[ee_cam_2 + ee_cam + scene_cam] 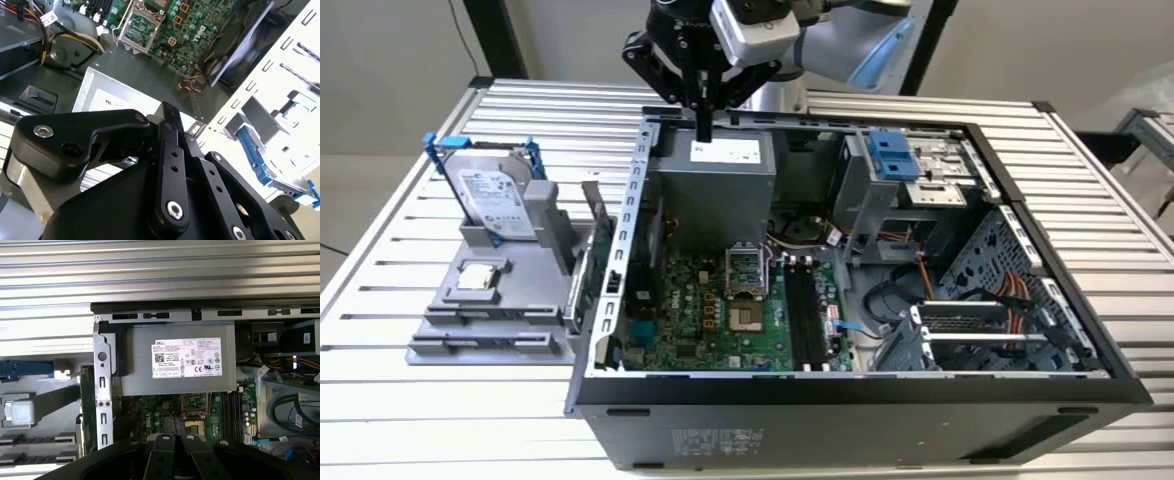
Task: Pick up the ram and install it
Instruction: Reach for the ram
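Note:
The ram (587, 285) is a dark stick with a greenish edge. It stands on edge in the grey holder (494, 330), just outside the case wall on the exterior view's left, and in the first wrist view the ram (87, 405) is a green strip beside that wall. My gripper (704, 135) hangs fingers-down over the grey power supply (714, 185) at the back of the open computer case (854, 385). It is shut with nothing in it and well away from the ram. Its black fingers (167, 112) show over the power supply (175, 362). The motherboard's black memory slots (801, 315) lie bare.
A silver hard drive (494, 195) in a blue frame stands at the holder's back, and a small square silver chip (478, 278) lies in front of it. Cables, a drive cage (914, 165) and a fan shroud crowd the case on the exterior view's right. The case sits on a ribbed metal table (400, 250).

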Controlling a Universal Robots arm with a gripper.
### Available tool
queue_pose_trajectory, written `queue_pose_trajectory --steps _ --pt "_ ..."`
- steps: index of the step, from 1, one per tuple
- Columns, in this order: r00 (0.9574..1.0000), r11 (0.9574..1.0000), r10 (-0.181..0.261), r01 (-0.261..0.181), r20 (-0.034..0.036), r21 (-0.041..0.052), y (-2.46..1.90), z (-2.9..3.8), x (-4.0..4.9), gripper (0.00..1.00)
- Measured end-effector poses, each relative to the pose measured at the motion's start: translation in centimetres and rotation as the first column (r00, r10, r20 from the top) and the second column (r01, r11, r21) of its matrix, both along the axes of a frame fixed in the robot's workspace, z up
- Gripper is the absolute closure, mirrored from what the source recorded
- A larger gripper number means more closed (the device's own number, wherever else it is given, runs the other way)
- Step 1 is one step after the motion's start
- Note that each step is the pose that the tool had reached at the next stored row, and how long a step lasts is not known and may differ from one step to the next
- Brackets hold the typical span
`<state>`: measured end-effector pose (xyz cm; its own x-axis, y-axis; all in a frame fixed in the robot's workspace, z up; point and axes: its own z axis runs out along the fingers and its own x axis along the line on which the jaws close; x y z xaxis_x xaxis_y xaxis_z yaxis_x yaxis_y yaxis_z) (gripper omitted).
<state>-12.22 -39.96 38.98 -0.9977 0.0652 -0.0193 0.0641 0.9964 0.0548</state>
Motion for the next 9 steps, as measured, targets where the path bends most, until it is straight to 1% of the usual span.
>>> queue_pose_trajectory --steps 5,9 --pt "1.0000 1.0000 0.000 0.000 -0.0003 -0.0001 0.00 0.00 -0.42 1.00" --pt "1.0000 1.0000 0.000 0.000 -0.0004 -0.0001 0.00 0.00 -0.47 1.00"
